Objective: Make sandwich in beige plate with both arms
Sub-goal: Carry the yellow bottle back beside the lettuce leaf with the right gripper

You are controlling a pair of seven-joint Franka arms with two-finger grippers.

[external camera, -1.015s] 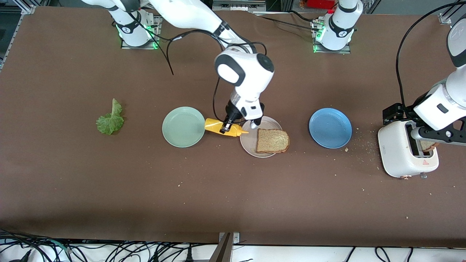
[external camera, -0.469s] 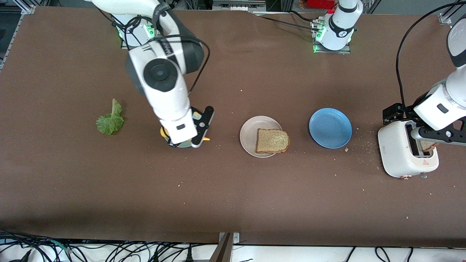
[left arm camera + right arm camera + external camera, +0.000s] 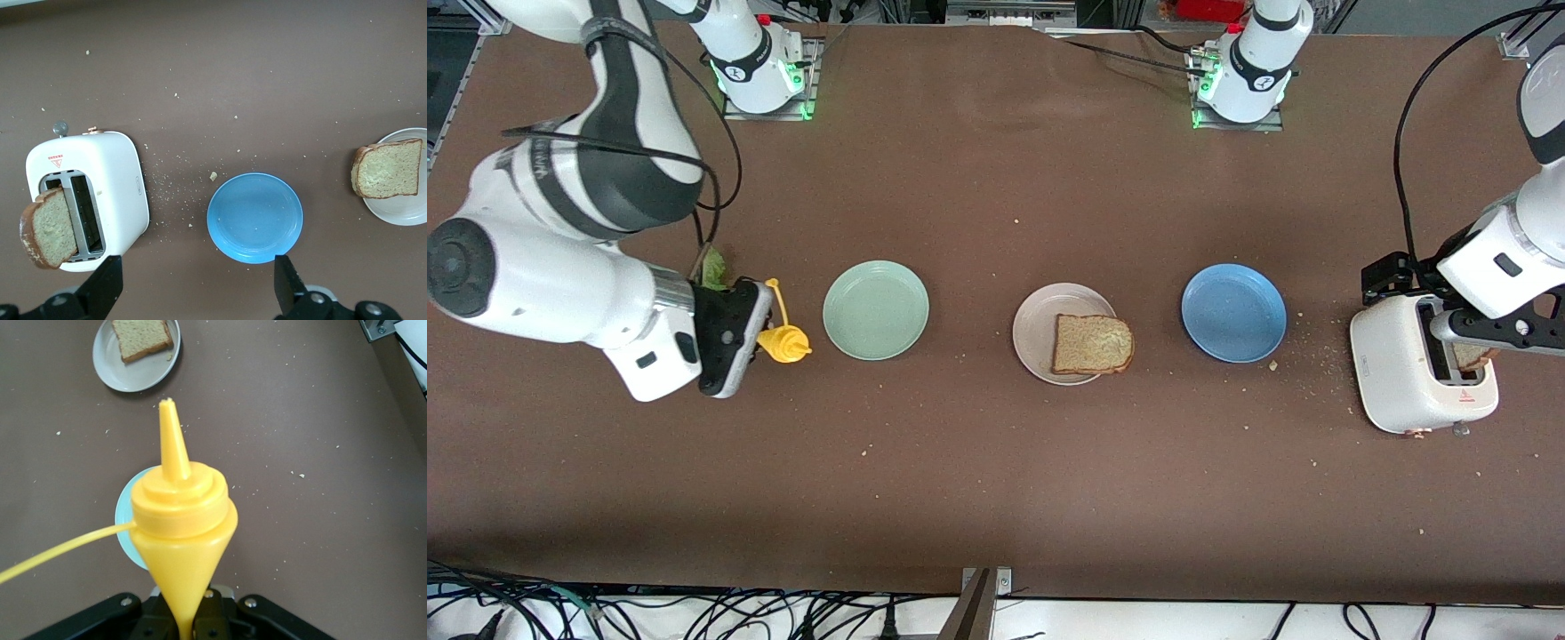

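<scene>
Right pincer (image 3: 758,333) grips yellow bottle (image 3: 783,340); left pincer (image 3: 197,293) open; bread slice (image 3: 1093,344) on beige plate (image 3: 1034,333).

One square brown wholegrain bread slice (image 3: 1093,344) lies flat on the round beige plate (image 3: 1034,333), overhanging its four o'clock rim.

Open table btwn my plates; mint-green plate (image 3: 876,309) just beside my bottle (image 3: 784,341), toaster (image 3: 1418,377) under my left gripper (image 3: 197,290).

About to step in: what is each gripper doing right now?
Left gripper: open, empty, over the toaster.
Right gripper: shut on the mustard bottle, beside the lettuce.
</scene>
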